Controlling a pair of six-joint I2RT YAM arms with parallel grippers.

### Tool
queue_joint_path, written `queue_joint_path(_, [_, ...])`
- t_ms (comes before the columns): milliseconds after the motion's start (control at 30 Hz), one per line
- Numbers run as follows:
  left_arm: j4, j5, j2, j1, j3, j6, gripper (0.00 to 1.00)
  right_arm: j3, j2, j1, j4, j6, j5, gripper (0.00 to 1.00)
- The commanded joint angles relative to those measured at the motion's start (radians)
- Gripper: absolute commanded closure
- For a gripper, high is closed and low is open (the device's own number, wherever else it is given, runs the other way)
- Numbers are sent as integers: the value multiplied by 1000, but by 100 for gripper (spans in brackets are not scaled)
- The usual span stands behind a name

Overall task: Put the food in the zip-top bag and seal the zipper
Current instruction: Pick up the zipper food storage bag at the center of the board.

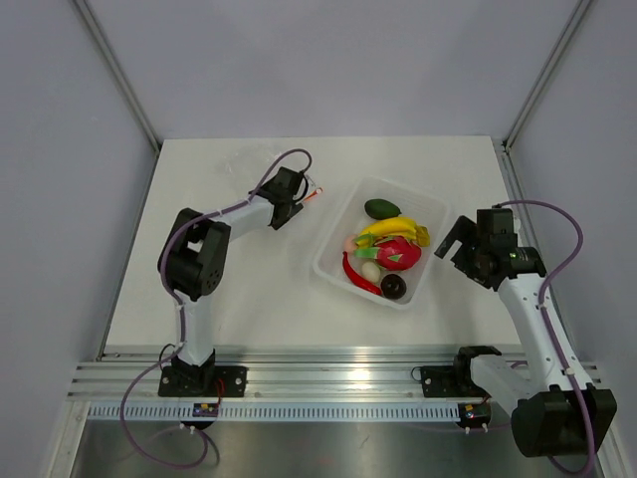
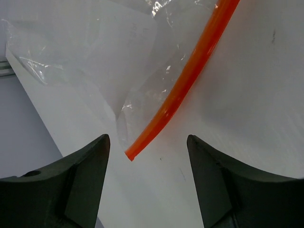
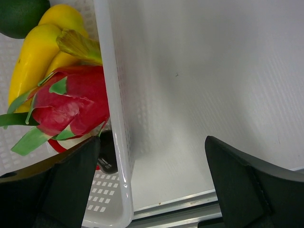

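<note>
The zip-top bag [image 2: 90, 52] lies flat and crinkly on the table at the back left. Its orange-red zipper [image 2: 190, 71] ends between my left gripper's [image 2: 147, 138] open jaws, just above the table; nothing is held. In the top view the left gripper [image 1: 301, 197] is at the zipper's [image 1: 317, 193] end. The food lies in a clear tray [image 1: 336, 227]: banana [image 1: 393, 227], dragon fruit [image 1: 400, 252], chilli [image 1: 355, 274], avocado [image 1: 381, 208], dark round fruit [image 1: 394, 287], whitish piece [image 1: 370, 270]. My right gripper [image 1: 450, 239] is open and empty beside the tray's right wall [image 3: 111, 95].
The right wrist view shows the dragon fruit [image 3: 76, 104], banana [image 3: 33, 52] and avocado [image 3: 19, 14] behind the tray wall. An aluminium rail [image 1: 338, 373] runs along the table's near edge. Grey walls close in the back and sides.
</note>
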Motion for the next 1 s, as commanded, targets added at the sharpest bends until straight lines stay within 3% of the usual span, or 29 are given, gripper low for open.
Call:
queue_joint_path(0, [130, -105, 43, -1, 58, 134, 30, -23, 29, -1, 66, -18, -44, 0])
queue_joint_path(700, [306, -172, 174, -1, 109, 215, 37, -46, 88, 2, 107, -32, -64, 1])
queue_joint_path(867, [366, -198, 200, -1, 123, 244, 51, -50, 105, 3, 119, -33, -58, 1])
queue_joint_path(967, [397, -227, 209, -1, 135, 251, 76, -48, 117, 3, 124, -33, -58, 1])
